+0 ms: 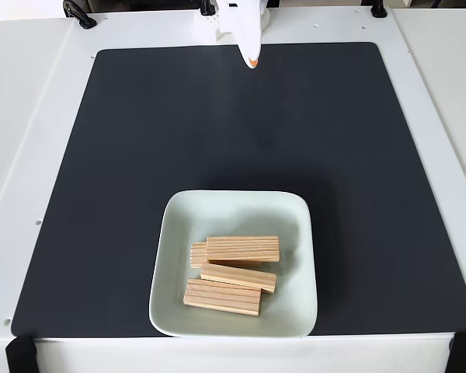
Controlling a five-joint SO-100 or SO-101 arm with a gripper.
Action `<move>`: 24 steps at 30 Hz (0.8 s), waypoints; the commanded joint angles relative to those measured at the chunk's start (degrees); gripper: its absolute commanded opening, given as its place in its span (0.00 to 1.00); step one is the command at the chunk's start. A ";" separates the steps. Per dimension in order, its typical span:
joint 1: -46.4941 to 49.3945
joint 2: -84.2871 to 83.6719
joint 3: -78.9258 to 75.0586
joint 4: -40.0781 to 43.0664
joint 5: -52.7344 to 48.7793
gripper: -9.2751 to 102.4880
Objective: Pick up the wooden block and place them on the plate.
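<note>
In the fixed view, the pale mint-green plate point(234, 264) sits at the near edge of a dark mat point(217, 132) that covers most of a white table point(31, 116). All the wooden blocks lie inside the plate, clustered in its middle and lower part. The top wooden block point(243, 249) lies roughly level, resting partly over another wooden block point(197, 254) whose end pokes out at its left. Just below, a third wooden block point(238, 277) lies slightly tilted, and the front wooden block point(222, 297) lies nearest the plate's lower rim, touching or almost touching the third.

The gripper point(251, 61) is at the far edge of the mat, at the top of the picture, well apart from the plate and the blocks. Its white fingers come down to an orange tip and seem drawn together, though how far they are parted cannot be told from here; nothing is seen in its grasp
</note>
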 commanded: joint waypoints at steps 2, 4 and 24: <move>-0.62 3.52 0.97 9.58 0.53 0.10; -0.62 3.34 0.97 14.41 0.18 0.10; -0.70 3.25 0.62 21.09 -0.26 0.10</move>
